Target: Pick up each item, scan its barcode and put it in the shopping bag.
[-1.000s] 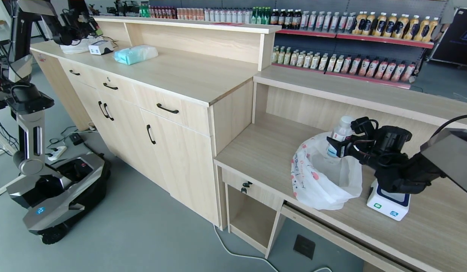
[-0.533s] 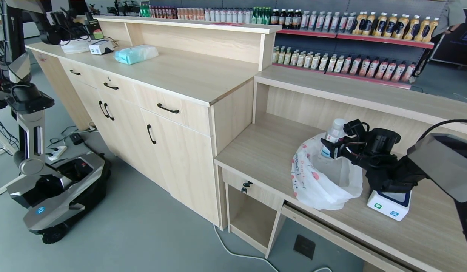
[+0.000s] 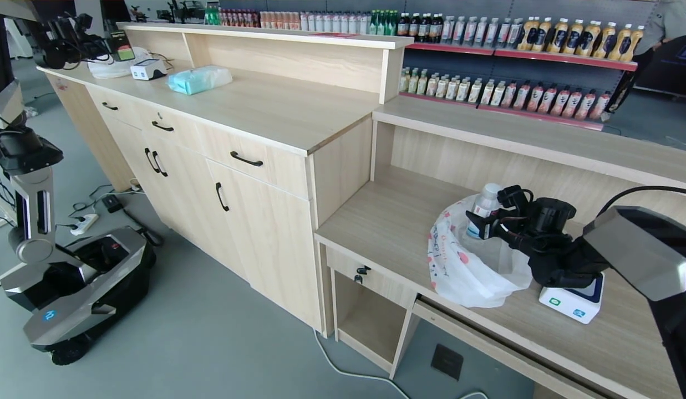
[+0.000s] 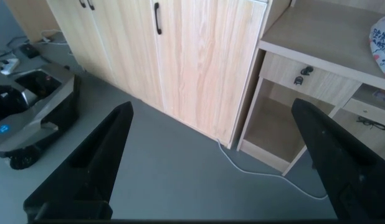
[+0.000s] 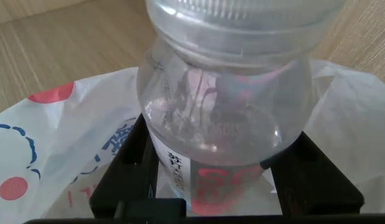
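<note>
A clear plastic bottle (image 3: 484,209) with a white cap and a red-and-white label hangs upright in the mouth of the white shopping bag (image 3: 471,271), on the low wooden desk (image 3: 387,221). My right gripper (image 3: 481,224) is shut on the bottle's body. In the right wrist view the bottle (image 5: 227,93) sits between the black fingers (image 5: 121,183), with the bag (image 5: 49,143) beneath it. A white scanner box (image 3: 570,302) stands just right of the bag, partly hidden by my right arm. My left gripper (image 4: 211,155) hangs open over the grey floor, holding nothing.
A tall wooden counter (image 3: 276,111) with drawers and a pale blue tissue pack (image 3: 198,79) runs to the left. Shelves of drink bottles (image 3: 503,91) line the back. Another wheeled robot (image 3: 71,271) stands on the floor at left. A cable (image 3: 354,371) lies below the desk.
My right gripper has carried the bottle down and to the left, lowering it into the bag's mouth. The other robot at the left has shifted slightly.
</note>
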`<state>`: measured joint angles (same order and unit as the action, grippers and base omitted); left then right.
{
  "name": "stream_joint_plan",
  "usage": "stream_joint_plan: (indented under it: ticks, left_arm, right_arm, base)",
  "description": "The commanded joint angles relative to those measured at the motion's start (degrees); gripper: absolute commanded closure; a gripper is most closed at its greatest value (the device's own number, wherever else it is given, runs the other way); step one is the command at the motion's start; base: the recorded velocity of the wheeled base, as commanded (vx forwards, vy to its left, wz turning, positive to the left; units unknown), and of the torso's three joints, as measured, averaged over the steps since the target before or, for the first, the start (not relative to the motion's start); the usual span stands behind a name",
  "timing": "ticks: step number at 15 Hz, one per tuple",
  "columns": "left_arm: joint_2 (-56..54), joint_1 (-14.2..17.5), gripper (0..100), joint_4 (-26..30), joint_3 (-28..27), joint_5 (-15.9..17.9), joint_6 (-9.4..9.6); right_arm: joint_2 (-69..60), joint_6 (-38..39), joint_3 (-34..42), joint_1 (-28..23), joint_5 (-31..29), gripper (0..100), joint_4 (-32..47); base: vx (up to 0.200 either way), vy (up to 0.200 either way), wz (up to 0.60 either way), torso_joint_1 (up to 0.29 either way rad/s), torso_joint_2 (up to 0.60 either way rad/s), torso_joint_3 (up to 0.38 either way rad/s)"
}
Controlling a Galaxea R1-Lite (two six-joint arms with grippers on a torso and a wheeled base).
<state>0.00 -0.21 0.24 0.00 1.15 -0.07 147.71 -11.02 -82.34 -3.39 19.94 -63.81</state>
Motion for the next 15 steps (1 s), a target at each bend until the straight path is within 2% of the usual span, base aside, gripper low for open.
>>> stream_joint_plan:
  ticks: [1, 8, 9, 12, 15]
  left_arm:
    - [0.09, 0.03, 0, 0.02, 0.00, 0.08, -0.01]
    - [0.09, 0.03, 0, 0.02, 0.00, 0.00, -0.01]
    - [0.09, 0.03, 0, 0.02, 0.00, 0.00, -0.01]
    - [0.09, 0.03, 0, 0.02, 0.00, 0.00, -0.01]
    - [0.09, 0.03, 0, 0.02, 0.00, 0.00, -0.01]
  right_arm:
    - [0.91, -0.14, -0.19, -0.13, 0.01, 100, 0.17]
    - [1.44, -1.20, -0.63, -0.74, 0.01, 100, 1.75]
    - [1.35, -1.20, -0.72, -0.74, 0.01, 0, 1.84]
    - [-0.67, -0.93, -0.72, -0.74, 0.18, 0, 2.55]
    - [-8.58, -0.67, 3.32, -0.83, 1.50, 0, 4.04]
  base:
    - [0.000, 0.000, 0.00, 0.000, 0.00, 0.000]
    - [0.000, 0.000, 0.00, 0.000, 0.00, 0.000]
    - [0.000, 0.000, 0.00, 0.000, 0.00, 0.000]
    - [0.000, 0.000, 0.00, 0.000, 0.00, 0.000]
    - [0.000, 0.000, 0.00, 0.000, 0.00, 0.000]
